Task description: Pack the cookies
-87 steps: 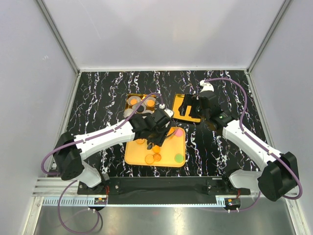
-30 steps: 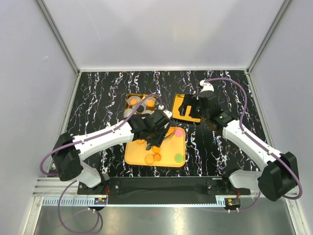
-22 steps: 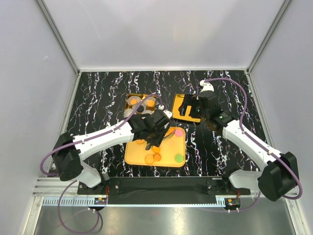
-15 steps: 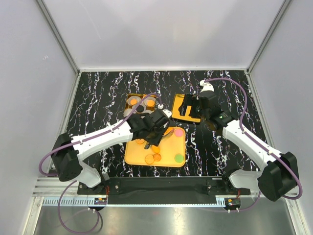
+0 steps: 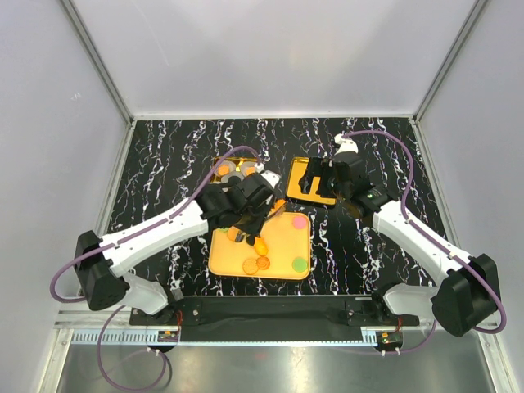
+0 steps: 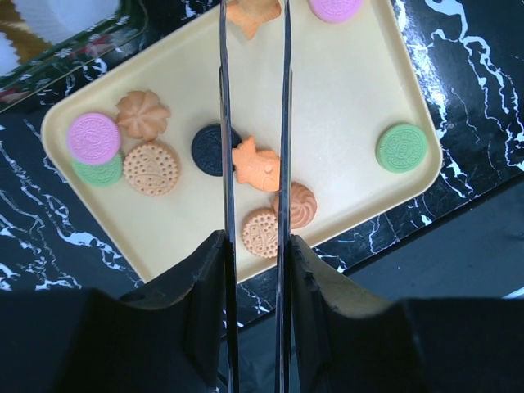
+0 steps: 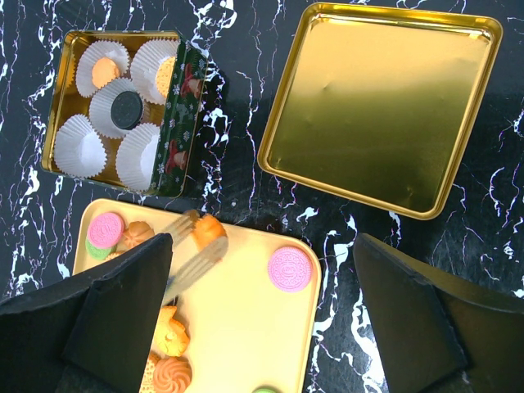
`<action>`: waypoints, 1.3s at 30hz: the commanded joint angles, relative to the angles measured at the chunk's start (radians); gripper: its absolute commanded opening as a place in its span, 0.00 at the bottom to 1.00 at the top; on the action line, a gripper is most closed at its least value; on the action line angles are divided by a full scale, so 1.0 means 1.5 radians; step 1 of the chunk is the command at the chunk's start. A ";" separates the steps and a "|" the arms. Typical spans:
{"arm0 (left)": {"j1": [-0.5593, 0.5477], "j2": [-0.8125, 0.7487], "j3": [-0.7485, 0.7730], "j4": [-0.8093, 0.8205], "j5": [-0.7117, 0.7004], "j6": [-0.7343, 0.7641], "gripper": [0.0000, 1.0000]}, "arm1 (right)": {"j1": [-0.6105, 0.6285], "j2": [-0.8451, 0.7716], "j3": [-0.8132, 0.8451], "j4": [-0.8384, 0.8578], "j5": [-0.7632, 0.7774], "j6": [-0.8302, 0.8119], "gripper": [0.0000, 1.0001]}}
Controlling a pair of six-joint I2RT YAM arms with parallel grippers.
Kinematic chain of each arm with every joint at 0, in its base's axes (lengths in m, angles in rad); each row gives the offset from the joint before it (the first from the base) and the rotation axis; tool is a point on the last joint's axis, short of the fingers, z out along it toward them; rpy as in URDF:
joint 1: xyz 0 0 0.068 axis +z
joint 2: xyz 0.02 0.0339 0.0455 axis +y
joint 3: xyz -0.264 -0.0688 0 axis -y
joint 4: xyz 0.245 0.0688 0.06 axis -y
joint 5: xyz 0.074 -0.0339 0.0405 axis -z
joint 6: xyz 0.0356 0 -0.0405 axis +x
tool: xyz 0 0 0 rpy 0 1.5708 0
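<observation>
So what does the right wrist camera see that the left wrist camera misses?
Only the right wrist view shows the whole tin with paper cups and the gold lid. Only the left wrist view shows the black cookie on the yellow tray. Both show that tray, a pink cookie and the orange cookie pinched by the left gripper.

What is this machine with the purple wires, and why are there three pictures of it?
It is a robot: a left arm and a right arm at a black marbled table. One picture looks down from above; the other two come from a little camera on each wrist. On the table are a yellow tray of cookies, a tin with white paper cups, and a gold lid. The left end effector, thin like tongs, pinches an orange cookie. The right end effector is open and holds nothing.
</observation>
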 commanded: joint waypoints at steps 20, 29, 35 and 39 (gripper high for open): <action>0.276 -0.090 -0.011 0.001 -0.049 0.073 0.37 | 0.001 0.023 0.023 0.032 -0.030 0.003 1.00; 0.343 -0.082 -0.036 0.018 -0.024 0.098 0.37 | 0.001 0.017 0.020 0.032 -0.033 0.003 1.00; 0.345 -0.071 -0.057 0.027 -0.005 0.100 0.37 | 0.001 0.016 0.020 0.031 -0.032 0.003 1.00; 0.345 -0.078 -0.068 0.026 -0.002 0.100 0.37 | 0.001 0.015 0.020 0.032 -0.030 0.003 1.00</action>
